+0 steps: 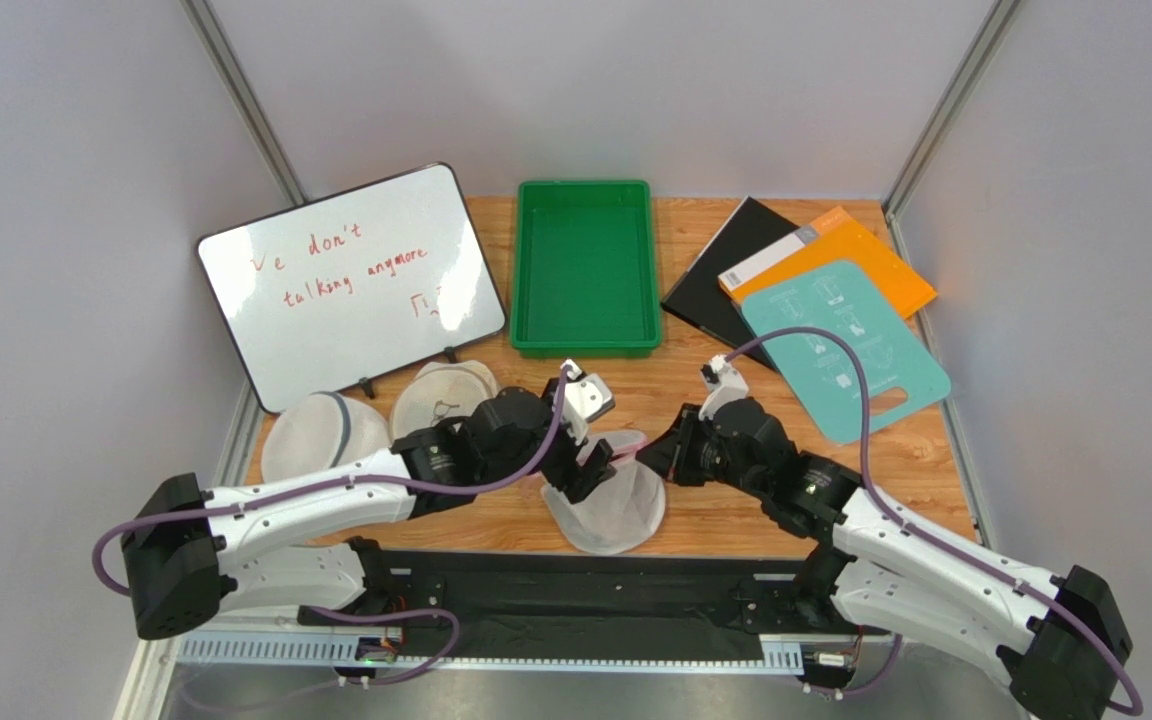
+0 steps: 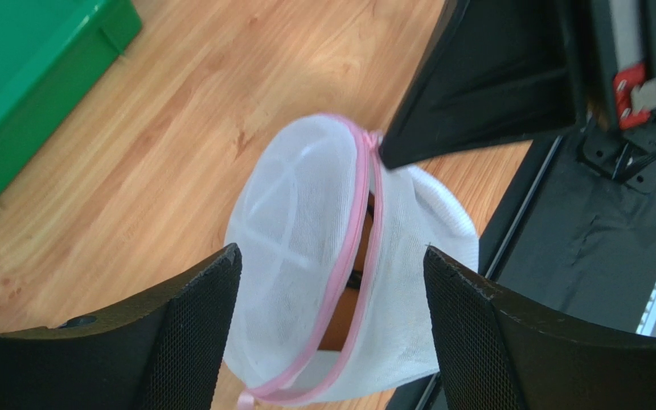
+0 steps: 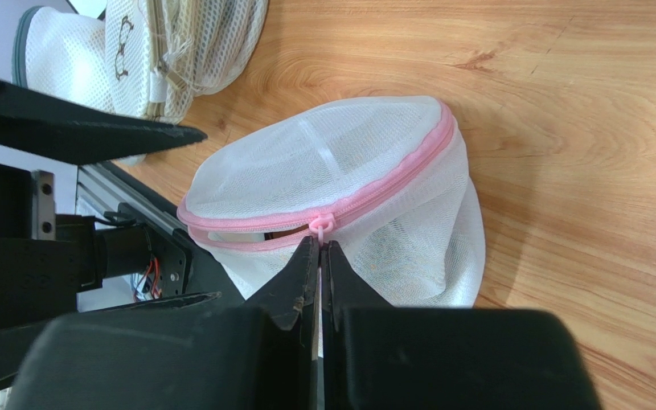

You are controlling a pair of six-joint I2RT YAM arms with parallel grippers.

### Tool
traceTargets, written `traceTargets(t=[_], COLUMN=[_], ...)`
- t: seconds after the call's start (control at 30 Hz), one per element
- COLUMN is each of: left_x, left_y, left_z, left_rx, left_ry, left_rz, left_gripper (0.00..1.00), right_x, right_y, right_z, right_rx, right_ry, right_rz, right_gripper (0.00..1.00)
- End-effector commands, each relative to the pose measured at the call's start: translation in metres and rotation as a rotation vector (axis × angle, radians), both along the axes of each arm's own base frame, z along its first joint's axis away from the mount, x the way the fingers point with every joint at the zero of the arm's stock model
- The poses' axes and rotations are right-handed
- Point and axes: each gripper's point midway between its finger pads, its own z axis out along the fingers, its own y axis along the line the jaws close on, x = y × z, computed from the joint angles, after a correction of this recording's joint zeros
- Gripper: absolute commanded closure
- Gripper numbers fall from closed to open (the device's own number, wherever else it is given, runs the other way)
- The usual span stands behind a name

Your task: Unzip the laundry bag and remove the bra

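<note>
The laundry bag (image 1: 608, 518), white mesh with pink trim, lies on the wood near the front edge. Its pink zipper is partly undone. Through the gap a strip of the brown bra (image 2: 342, 327) shows, also faintly visible in the right wrist view (image 3: 284, 232). My left gripper (image 1: 585, 453) is open, its fingers (image 2: 194, 325) standing on either side of the bag (image 2: 306, 222) without pinching it. My right gripper (image 3: 320, 243) is shut on the pink zipper pull (image 3: 319, 225) at the bag's (image 3: 340, 162) rim, coming in from the right (image 1: 657, 450).
Two white mesh bags (image 1: 319, 432) (image 1: 440, 398) lie left of the arms. A whiteboard (image 1: 349, 285) leans at back left, and a green tray (image 1: 585, 191) stands at back centre. Black, orange and teal folders (image 1: 838, 345) lie at back right. A black rail (image 1: 582, 593) runs along the near edge.
</note>
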Motion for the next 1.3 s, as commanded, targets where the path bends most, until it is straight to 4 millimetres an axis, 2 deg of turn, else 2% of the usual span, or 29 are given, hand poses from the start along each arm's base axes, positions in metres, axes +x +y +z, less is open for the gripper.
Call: traceTargets(t=[0.0, 0.13, 0.23, 0.47, 0.6, 0.97, 1.07, 1.1, 1.17, 1.2, 1.27], left_x=[0.009, 0.009, 0.010, 0.005, 0.002, -0.004, -0.005, -0.005, -0.005, -0.005, -0.003], left_y=[-0.023, -0.035, -0.041, -0.038, -0.034, -0.028, -0.028, -0.028, -0.027, -0.026, -0.024], left_z=[0.034, 0.037, 0.028, 0.016, 0.008, -0.007, -0.009, -0.009, -0.010, -0.010, -0.009], left_rx=[-0.064, -0.070, -0.048, -0.032, -0.022, 0.001, 0.005, 0.006, 0.010, 0.013, 0.013], left_ry=[-0.045, -0.039, -0.023, 0.007, 0.024, 0.053, 0.056, 0.057, 0.057, 0.054, 0.044], left_rz=[-0.027, -0.065, -0.078, -0.084, -0.081, -0.089, -0.094, -0.094, -0.090, -0.086, -0.077], left_gripper=[0.16, 0.16, 0.16, 0.20, 0.32, 0.46, 0.65, 0.78, 0.90, 1.00, 1.00], right_x=[-0.004, -0.010, -0.013, -0.014, -0.013, -0.008, -0.007, -0.007, -0.007, -0.003, 0.000], right_y=[0.013, 0.018, 0.020, 0.022, 0.023, 0.018, 0.017, 0.017, 0.016, 0.012, 0.009], right_z=[0.022, 0.027, 0.029, 0.031, 0.032, 0.034, 0.034, 0.033, 0.031, 0.028, 0.026], right_rx=[0.063, 0.078, 0.084, 0.084, 0.082, 0.046, 0.044, 0.041, 0.034, 0.014, -0.002], right_ry=[-0.053, -0.064, -0.067, -0.071, -0.074, -0.091, -0.095, -0.092, -0.086, -0.092, -0.100], right_rz=[0.072, 0.099, 0.111, 0.123, 0.123, 0.097, 0.094, 0.092, 0.091, 0.063, 0.051], right_gripper=[1.00, 1.00, 1.00, 1.00, 1.00, 1.00, 1.00, 1.00, 1.00, 1.00, 1.00])
